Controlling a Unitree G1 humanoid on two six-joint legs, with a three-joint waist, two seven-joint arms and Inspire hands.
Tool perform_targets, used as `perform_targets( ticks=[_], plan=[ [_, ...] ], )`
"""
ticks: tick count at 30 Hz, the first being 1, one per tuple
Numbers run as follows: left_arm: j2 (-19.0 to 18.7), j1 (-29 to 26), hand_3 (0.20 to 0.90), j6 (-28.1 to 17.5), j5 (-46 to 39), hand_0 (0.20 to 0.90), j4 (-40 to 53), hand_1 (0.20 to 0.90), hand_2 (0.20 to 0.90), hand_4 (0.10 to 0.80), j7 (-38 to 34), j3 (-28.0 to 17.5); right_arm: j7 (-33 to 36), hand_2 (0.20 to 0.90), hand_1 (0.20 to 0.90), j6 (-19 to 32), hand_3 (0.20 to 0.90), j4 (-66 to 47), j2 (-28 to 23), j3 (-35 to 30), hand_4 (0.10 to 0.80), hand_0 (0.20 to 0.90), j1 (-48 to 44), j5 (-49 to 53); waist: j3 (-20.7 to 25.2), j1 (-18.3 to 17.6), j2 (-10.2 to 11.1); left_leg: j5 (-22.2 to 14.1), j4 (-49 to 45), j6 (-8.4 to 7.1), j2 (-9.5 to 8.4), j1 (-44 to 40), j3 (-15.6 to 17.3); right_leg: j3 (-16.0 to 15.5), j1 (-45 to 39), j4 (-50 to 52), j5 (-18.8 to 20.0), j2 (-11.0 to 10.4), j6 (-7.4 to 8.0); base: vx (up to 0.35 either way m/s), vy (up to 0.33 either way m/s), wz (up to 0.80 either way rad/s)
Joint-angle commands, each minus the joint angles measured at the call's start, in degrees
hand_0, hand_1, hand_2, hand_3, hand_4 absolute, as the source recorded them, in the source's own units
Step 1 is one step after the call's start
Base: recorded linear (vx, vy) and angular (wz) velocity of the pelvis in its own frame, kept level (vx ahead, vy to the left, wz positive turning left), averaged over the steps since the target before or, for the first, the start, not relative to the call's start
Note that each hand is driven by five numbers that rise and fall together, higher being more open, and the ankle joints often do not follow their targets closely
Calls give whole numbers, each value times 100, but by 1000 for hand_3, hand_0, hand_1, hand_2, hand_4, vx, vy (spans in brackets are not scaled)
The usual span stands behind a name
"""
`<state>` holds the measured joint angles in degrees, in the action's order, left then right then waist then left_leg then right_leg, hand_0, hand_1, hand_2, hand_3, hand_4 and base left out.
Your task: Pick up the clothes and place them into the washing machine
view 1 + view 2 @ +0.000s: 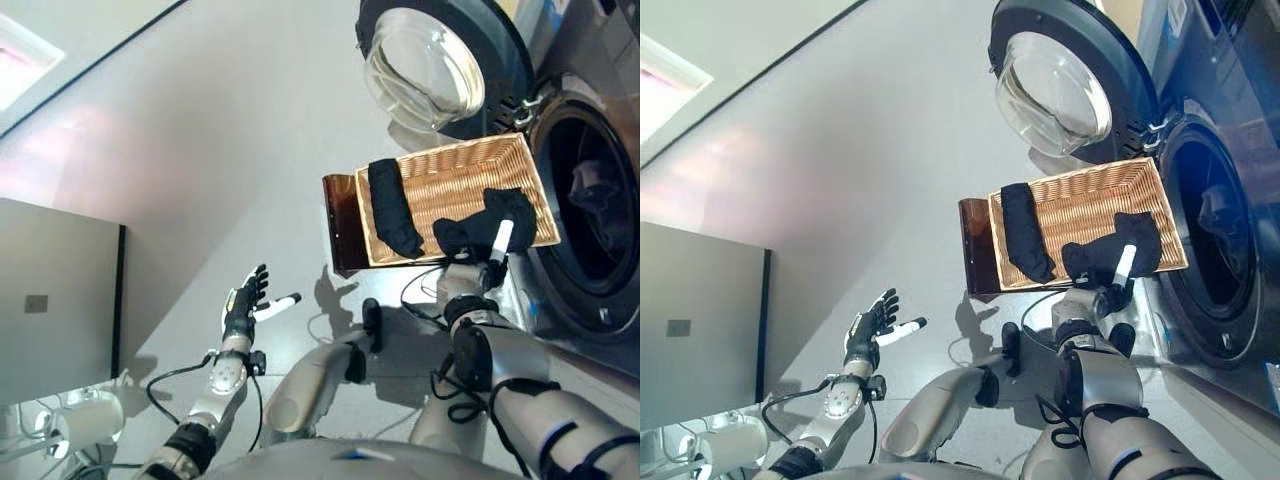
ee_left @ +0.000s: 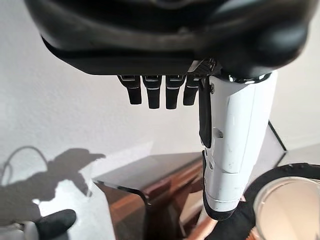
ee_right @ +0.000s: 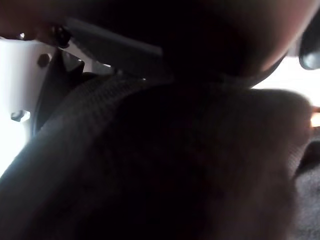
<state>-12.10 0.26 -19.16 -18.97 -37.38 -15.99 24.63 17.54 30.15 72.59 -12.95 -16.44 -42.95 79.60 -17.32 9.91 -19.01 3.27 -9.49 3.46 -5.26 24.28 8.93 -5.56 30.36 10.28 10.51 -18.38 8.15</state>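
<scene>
Nearest the robot, on its left side, the left hand hangs in the air over the pale floor, well apart from everything else; its fingers are straight and spread, the white-covered thumb standing out to the side, and it has hold of nothing. A grey cabinet stands farther out on that same side. On the robot's right, the right hand reaches to the near edge of a wicker basket and is pressed into a black garment that lies bunched over the basket's near right corner. The white-covered thumb lies across the top of the cloth, but the rest of the fingers are buried in the fabric, and the right wrist view is filled with dark cloth pressed up close, so whether they are closed on the garment cannot be told. A second black garment lies lengthwise along the basket's left end, draped over its rim and apart from the first. The basket rests on a dark brown stand whose glossy edge shows beside it. Just beyond and to the right of the basket is the washing machine, its round drum opening dark, with some dim cloth visible inside. Its door is swung wide open, the clear glass bowl facing out above the basket's far side.
</scene>
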Motion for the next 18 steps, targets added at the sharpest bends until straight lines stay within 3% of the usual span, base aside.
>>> perform_targets(
  ticks=[1, 2, 3, 4, 7, 8, 11, 15, 18],
  plan=[
    [-177, -117, 900, -426, -107, 900, 68, 900, 900, 800, -46, -73, 231, 200, 200, 435, 200, -956, -1090, 3, 300, 200, -575, -775, 84, 8, -269, -156, -182, -491, 106, 412, -170, 31, -116, 716, -1148, 186, -293, 10, 36, 1],
    [-250, -99, 900, -464, -155, 900, 91, 900, 900, 800, -31, -147, 369, 200, 200, 396, 200, -1124, -1631, 113, 300, 200, -870, -1092, 122, 7, -265, -151, -170, -502, 95, 410, -159, 56, -94, 706, -1129, 182, -285, 7, 35, 4],
    [-217, -133, 900, -463, -163, 900, 91, 900, 900, 800, -23, -147, 431, 200, 200, 371, 200, -1107, -1681, 134, 300, 200, -939, -1144, 99, 18, -296, -150, -167, -500, 96, 418, -150, 68, -78, 710, -1127, 183, -283, 8, 57, 7],
    [-364, -61, 900, -530, -247, 900, 209, 900, 900, 800, -5, -156, 684, 200, 200, 495, 200, -1517, -2433, 416, 300, 200, -1465, -1455, 166, 32, -300, -129, -115, -517, 78, 405, -127, 93, -39, 674, -1096, 177, -259, 3, 66, 7],
    [-488, 51, 900, -551, -349, 900, 255, 900, 900, 800, -32, -160, 1002, 203, 203, 578, 203, -1981, -3312, 883, 302, 203, -2268, -1819, 208, 26, -304, -88, -39, -525, 54, 428, -64, 173, 103, 696, -1042, 173, -239, 0, 68, -4],
    [-515, 38, 900, -531, -358, 900, 231, 900, 900, 800, -58, -146, 1175, 900, 900, 482, 900, -1849, -3531, 1106, 800, 900, -2466, -2011, 233, 10, -283, -73, 4, -534, 47, 426, -44, 209, 147, 704, -1030, 176, -233, 16, 48, -14],
    [-405, -65, 900, -463, -474, 900, 73, 900, 900, 800, -98, -136, 1253, 900, 900, 302, 900, -1560, -3387, 1317, 800, 900, -2550, -2053, 234, -30, -303, -36, 81, -541, 52, 419, 6, 257, 183, 687, -1010, 190, -228, 26, 26, -16],
    [-197, -127, 900, -420, -639, 900, -190, 900, 900, 800, 81, -135, 702, 900, 900, -362, 900, -581, -2913, 1445, 800, 900, -2125, -2128, 235, -118, -310, -42, 92, -540, 66, 355, 76, 307, 159, 632, -969, 233, -250, 27, 10, -9],
    [41, -93, 900, -351, -775, 900, -467, 900, 900, 800, 240, -205, 378, 900, 900, -506, 900, -146, -1980, 1151, 800, 900, -1319, -2032, 207, -145, -355, -53, 41, -530, 90, 372, 81, 288, 136, 651, -977, 241, -282, -10, -6, -10]
  ],
)
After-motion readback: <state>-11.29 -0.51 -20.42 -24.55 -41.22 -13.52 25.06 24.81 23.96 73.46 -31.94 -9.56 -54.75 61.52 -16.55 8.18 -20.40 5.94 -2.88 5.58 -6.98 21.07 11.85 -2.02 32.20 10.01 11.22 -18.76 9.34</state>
